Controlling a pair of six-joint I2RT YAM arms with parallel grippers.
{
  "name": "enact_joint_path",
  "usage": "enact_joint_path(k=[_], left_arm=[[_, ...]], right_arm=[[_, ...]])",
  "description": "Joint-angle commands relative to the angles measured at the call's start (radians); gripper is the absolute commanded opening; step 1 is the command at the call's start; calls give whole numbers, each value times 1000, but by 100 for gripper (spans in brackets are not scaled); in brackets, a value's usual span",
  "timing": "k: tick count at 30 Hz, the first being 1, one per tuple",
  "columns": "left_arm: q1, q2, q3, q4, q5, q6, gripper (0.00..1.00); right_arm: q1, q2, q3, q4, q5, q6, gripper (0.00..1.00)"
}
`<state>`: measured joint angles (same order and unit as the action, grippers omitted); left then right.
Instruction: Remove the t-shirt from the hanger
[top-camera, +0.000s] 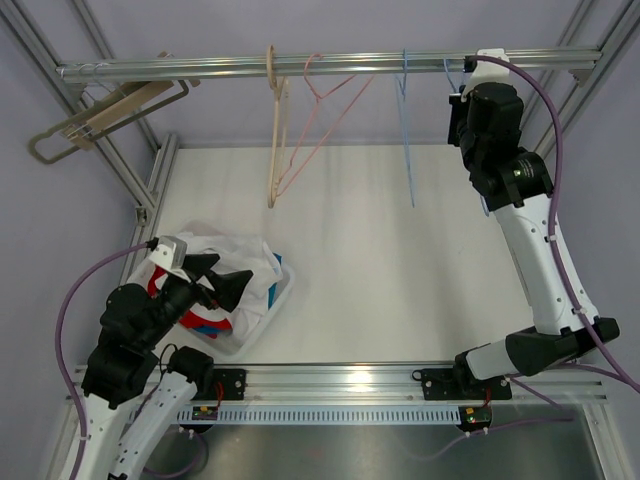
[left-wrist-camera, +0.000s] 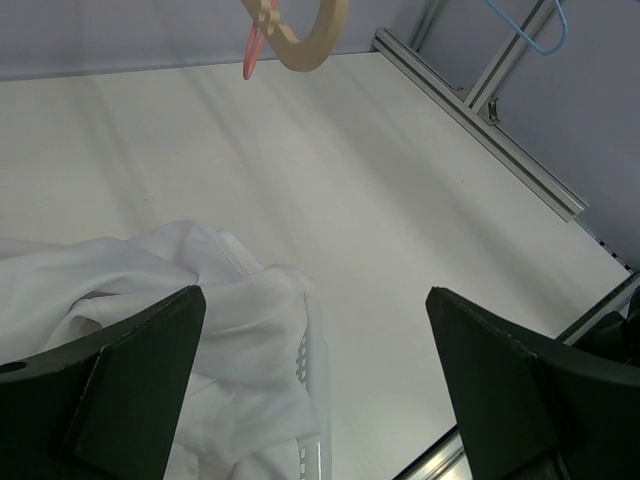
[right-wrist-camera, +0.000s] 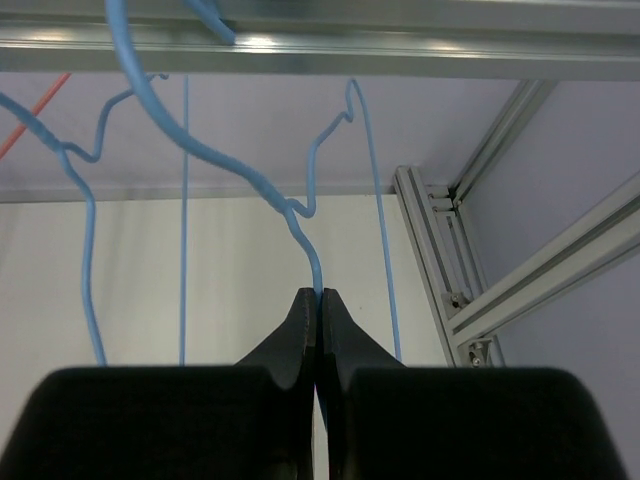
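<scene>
The white t-shirt (top-camera: 235, 262) lies off any hanger, crumpled in a loose heap in a white basket (top-camera: 283, 291) at the near left corner of the desk (top-camera: 400, 270). Its cloth is plain white, thin and heavily folded, with soft ridges running across it and one edge draped over the perforated basket rim. Under it in the overhead view, patches of red and blue fabric show through the pile; which garment they belong to cannot be told.

The left gripper (top-camera: 228, 272) hangs just above the heap with its two dark fingers spread wide apart and nothing between them. In the left wrist view the shirt fills the lower left, below and between the fingers.

The right arm reaches up to the metal rail (top-camera: 330, 65) at the far side of the desk. The right gripper (right-wrist-camera: 318, 305) has its fingers pressed together on the thin wire of a blue hanger (right-wrist-camera: 300, 215), which curves up to the rail. This hanger is bare.

Further left on the rail hang a second blue hanger (top-camera: 408, 150), a pink wire hanger (top-camera: 322, 130) and a wooden hanger (top-camera: 274, 140), all without clothing. More wooden hangers (top-camera: 105, 118) sit at the rail's left end.
</scene>
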<state>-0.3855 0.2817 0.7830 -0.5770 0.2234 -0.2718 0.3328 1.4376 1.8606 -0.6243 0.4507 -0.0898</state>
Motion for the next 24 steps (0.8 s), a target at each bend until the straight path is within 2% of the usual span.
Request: enact_joint_path(k=[1,3,9,13,16,20,24], left_arm=[[4,-10,-33,86,33,23,99],[2,-12,-42,94,31,23,99],[2,-12,-45,101,28,29,99],[2,-9,-39,106,28,26,99],[2,-6,-45,124,31,20,99],[2,5,-42,149,42,13,99],[2,22,-27,166,54,0,99]], right_arm=[[-29,6,-20,238,-90,22,0],[-34,-19,-95,284,-118,48,0],[-58,-38,-116,290,-150,113,0],[-58,-188,-173,302,-190,169,0],[-58,-239,-190,275,-204,194,0],[-58,-200,-138,259,-185,168,0],[-77,-86,-69,230,-182,159,0]])
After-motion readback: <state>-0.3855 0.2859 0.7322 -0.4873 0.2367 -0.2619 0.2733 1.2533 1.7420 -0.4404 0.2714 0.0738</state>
